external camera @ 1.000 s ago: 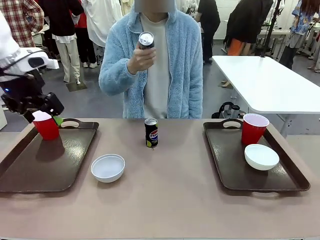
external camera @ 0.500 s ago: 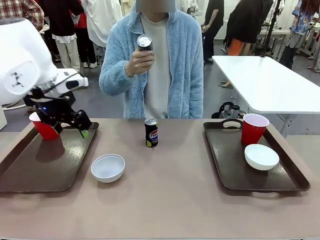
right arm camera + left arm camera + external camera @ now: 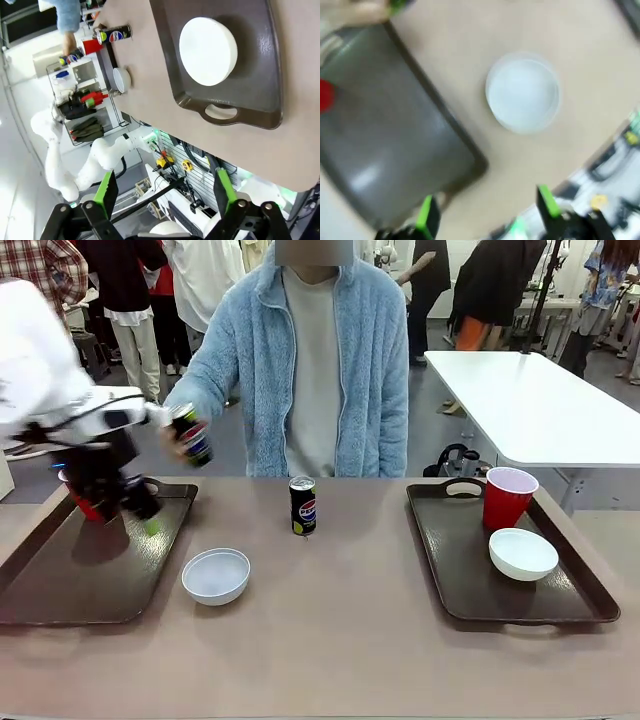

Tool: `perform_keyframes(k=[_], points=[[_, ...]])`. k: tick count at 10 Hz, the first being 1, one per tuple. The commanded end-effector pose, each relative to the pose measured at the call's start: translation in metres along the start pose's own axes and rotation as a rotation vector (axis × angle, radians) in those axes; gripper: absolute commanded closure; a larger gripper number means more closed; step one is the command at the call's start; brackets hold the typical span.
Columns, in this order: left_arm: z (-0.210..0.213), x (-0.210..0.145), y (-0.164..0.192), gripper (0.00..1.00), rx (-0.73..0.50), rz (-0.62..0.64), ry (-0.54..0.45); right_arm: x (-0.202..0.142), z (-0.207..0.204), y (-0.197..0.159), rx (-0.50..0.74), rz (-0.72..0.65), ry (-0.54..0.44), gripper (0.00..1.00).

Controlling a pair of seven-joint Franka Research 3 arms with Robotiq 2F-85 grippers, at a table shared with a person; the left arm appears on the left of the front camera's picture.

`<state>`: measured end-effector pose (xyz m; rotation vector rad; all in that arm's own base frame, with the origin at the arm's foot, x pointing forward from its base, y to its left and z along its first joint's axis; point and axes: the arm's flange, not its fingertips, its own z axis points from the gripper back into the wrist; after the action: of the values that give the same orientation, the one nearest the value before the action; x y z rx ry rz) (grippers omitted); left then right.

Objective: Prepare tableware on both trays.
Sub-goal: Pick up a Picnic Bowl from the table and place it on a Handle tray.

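left gripper (image 3: 487,212): open, green pads wide apart with nothing between them. It hangs over the left tray near its right rim. The wrist view is heavily motion-blurred.
right gripper (image 3: 165,192): open and empty, held high off the near end of the right tray, not over it.
left tray (image 3: 90,585): dark brown plastic, rectangular, with a raised rim and a glossy floor. A loop handle shows at the far end. The left edge is cut off by the frame.
left cup (image 3: 88,506): red plastic, at the far left corner of the left tray. It is mostly hidden behind the left gripper, so the inside can't be made out.
right tray (image 3: 455,580): same type as the left tray, with a loop handle visible at the far end.
right cup (image 3: 508,497): red with a white inside, tapered, upright at the far end of the right tray.
tray bowl (image 3: 522,553): small, round, smooth and white. It sits on the right tray just nearer than the right cup.
loose bowl (image 3: 215,575): same shape as the tray bowl. It sits on the bare table just right of the left tray, not on it.
standing can (image 3: 302,505): slim and black with a blue-red logo, upright mid-table between the trays.
held can (image 3: 192,438): black and tilted, in the grip of the person (image 3: 300,370), who wears a fuzzy light-blue fleece. It is above the far right corner of the left tray and blurred, so the print is unreadable.
table (image 3: 340,640): matte tan top.
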<state>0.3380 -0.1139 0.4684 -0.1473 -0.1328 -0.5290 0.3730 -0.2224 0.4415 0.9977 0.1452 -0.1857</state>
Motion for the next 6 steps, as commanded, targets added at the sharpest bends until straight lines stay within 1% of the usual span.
perform_keyframes(k=[1, 2, 3, 5, 6], points=[[0.061, -0.089, 0.004, 0.0, -0.046, -0.098, 0.057, 0.0, -0.002, 0.0, 0.006, 0.002, -0.006, 0.0], [0.054, -0.089, 0.005, 0.0, -0.056, -0.092, 0.054, 0.0, -0.002, 0.0, 0.006, 0.002, -0.006, 0.0], [0.061, -0.091, 0.008, 0.0, -0.072, -0.079, 0.062, 0.0, -0.002, 0.0, 0.006, 0.002, -0.006, 0.0], [0.054, -0.084, 0.018, 0.0, -0.092, -0.047, 0.034, 0.0, -0.002, 0.0, 0.006, 0.002, -0.006, 0.0], [0.059, -0.085, 0.019, 0.0, -0.092, -0.033, 0.037, 0.0, -0.002, 0.0, 0.006, 0.002, -0.006, 0.0]])
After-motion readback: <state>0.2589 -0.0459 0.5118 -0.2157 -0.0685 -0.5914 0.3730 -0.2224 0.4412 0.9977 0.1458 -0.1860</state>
